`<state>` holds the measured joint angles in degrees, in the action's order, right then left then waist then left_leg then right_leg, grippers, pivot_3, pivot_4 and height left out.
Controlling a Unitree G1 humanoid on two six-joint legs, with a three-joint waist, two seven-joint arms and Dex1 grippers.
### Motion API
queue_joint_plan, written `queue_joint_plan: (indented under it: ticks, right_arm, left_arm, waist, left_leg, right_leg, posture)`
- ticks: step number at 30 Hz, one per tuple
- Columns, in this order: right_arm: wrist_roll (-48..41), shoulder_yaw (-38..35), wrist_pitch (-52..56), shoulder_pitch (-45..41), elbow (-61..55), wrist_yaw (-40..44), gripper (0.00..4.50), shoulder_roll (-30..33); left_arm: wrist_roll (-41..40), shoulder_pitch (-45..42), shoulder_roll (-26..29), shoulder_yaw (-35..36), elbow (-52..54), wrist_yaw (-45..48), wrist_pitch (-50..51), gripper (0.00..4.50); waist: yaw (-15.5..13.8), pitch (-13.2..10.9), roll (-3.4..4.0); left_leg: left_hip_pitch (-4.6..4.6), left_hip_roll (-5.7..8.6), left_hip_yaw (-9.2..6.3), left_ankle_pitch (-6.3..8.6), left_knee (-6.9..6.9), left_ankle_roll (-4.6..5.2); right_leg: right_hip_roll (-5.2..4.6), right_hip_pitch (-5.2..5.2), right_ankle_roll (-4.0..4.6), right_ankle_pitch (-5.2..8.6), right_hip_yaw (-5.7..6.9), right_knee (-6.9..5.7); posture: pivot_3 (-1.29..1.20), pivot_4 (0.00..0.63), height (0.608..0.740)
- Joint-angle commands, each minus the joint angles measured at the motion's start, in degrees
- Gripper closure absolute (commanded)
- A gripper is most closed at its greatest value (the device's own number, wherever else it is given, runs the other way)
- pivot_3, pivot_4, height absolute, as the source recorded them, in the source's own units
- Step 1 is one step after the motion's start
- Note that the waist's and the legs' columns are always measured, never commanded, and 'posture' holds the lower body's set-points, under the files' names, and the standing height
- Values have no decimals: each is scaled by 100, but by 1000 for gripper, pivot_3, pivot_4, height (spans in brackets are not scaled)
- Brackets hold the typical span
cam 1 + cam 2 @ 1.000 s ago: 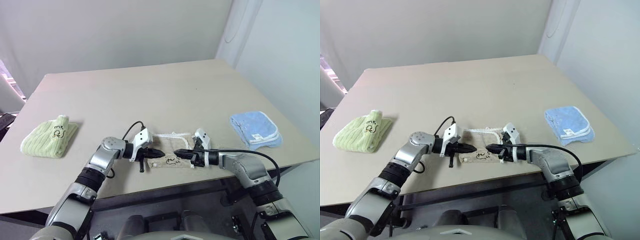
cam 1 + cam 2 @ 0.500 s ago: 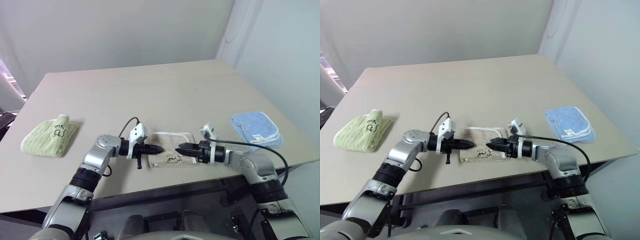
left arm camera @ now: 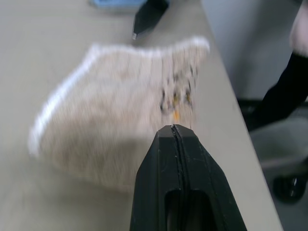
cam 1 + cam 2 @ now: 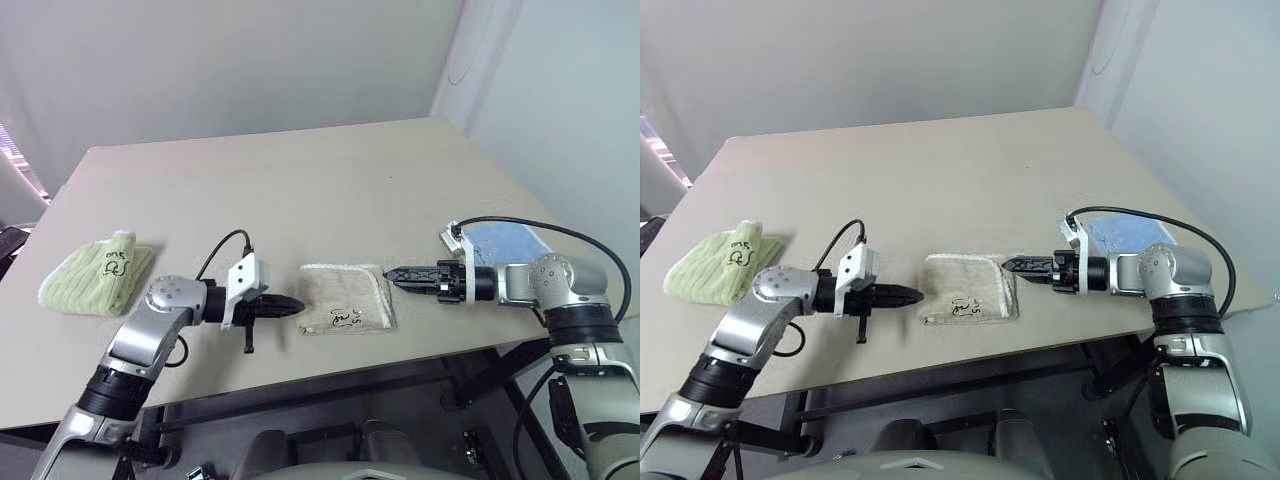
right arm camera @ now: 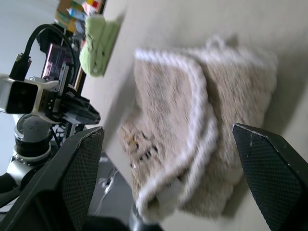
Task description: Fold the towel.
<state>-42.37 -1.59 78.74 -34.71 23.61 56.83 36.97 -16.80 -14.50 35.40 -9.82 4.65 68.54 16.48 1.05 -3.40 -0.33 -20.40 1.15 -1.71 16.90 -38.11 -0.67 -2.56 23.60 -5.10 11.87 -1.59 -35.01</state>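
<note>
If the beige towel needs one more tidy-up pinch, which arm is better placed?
Probably the right. The right gripper is open, its tips close beside the towel edge; the left gripper is shut and would have to open first. Both are clear of the cloth, which lies folded on the table.

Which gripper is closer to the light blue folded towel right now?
Right. The right gripper sits between the beige terry towel and the light blue folded towel; the left gripper is beyond the beige towel.
</note>
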Motion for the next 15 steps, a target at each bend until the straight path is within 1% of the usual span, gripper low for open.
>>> queue_joint_plan:
  ticks: [1, 3, 8, 15]
  right_arm:
    - [156, 208, 22, -172, 314, 183, 72, 49]
    - [268, 452, -68, -103, 326, 328, 72, 73]
    - [428, 905, -93, -59, 390, 546, 72, -137]
    - [436, 794, -66, -354, 687, 600, 72, -655]
  left_arm:
    - [37, 36, 47, 78, 204, -136, -144, 4500]
    - [146, 104, 97, 23, 230, -168, -263, 4500]
    - [119, 231, 53, 1, 351, -305, -230, 4500]
    - [51, 220, -5, -22, 403, -406, -138, 4500]
  waist:
    - [-1, 0, 0]
    - [-3, 0, 0]
    - [13, 0, 0]
    - [88, 1, -1]
  left_leg:
    - [0, 0, 1, 0, 0, 0]
    - [0, 1, 1, 0, -2, 0]
    - [0, 0, 1, 1, 0, 0]
    - [7, -6, -2, 0, 0, 1]
  right_leg:
    - [0, -1, 0, 0, 0, 0]
    - [-2, -1, -1, 0, 0, 0]
    - [0, 0, -2, 0, 0, 0]
    - [15, -1, -1, 0, 0, -9]
  posture:
    - [0, 0, 740]
    - [0, 0, 740]
    - [0, 0, 740]
    - [0, 0, 740]
